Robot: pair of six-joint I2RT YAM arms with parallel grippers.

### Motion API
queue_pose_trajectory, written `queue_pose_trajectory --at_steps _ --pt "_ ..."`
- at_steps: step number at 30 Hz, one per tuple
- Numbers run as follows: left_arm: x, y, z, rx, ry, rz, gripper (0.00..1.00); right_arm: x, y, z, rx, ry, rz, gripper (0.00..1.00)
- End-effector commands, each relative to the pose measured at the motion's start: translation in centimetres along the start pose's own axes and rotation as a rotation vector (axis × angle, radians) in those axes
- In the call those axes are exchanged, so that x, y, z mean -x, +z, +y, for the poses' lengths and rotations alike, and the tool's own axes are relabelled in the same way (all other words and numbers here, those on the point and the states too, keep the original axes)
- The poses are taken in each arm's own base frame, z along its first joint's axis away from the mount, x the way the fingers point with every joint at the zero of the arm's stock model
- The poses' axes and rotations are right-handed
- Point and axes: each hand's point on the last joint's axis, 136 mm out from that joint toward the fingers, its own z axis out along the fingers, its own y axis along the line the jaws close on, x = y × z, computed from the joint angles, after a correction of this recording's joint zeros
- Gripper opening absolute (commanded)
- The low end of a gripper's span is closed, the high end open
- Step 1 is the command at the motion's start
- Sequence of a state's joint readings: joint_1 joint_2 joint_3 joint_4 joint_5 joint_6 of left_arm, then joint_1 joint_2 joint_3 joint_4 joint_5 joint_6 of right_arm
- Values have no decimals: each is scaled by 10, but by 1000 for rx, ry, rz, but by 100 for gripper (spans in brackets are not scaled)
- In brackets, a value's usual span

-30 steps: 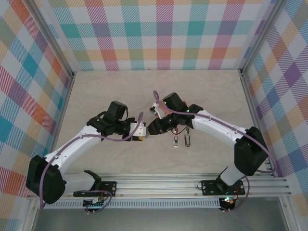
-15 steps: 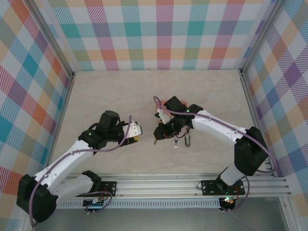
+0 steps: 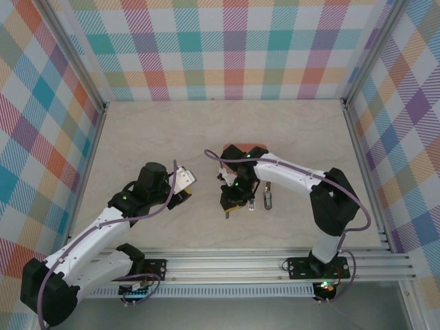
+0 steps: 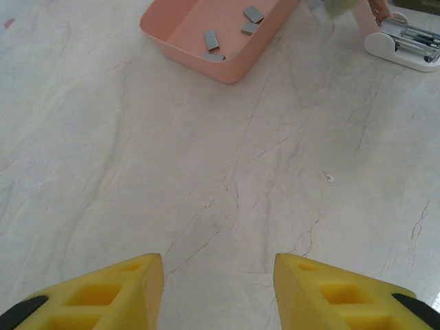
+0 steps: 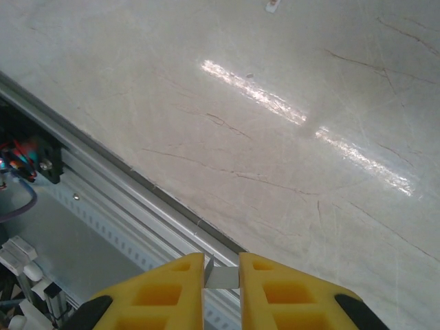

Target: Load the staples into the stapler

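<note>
**Strip in the pinch, and plenty of ways to lose it**

I had the right gripper (image 5: 221, 269) pressed together on one staple strip (image 5: 221, 277), with only its fingertips holding that thin grey piece. The wrist view looked past it at the table (image 5: 309, 172) and the frame rail (image 5: 103, 179), not at the stapler (image 4: 405, 42). That was my first worry. I judged the wrist needed a big turn toward the stapler, and a shallow pinch could let the strip twist or slide out. A drop near the rail could put it out of reach.

The left gripper (image 4: 218, 269) was spread and empty, well apart from the stapler. With nothing bracing it, a push from the strip could skid the stapler. A skewed strip could jam on the channel edge or snap.

The spare staples (image 4: 212, 39) lay in the coral-pink tray (image 4: 185, 34), near the stapler, so one loss wasn't fatal.
</note>
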State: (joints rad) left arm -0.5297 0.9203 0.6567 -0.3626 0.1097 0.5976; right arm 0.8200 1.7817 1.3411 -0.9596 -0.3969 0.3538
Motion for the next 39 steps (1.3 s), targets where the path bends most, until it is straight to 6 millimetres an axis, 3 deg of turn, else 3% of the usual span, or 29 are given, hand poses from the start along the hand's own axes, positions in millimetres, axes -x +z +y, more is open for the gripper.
queue_pose_trajectory --at_steps 1,19,39 --pt "-4 2 -3 0 -23 8 46 -5 7 -8 -55 26 61 18" --pt "-10 3 -2 11 -19 27 47 13 30 -29 -204 100 219 19" --pt "-7 4 -4 -1 -8 16 47 38 45 -41 -293 152 241 22"
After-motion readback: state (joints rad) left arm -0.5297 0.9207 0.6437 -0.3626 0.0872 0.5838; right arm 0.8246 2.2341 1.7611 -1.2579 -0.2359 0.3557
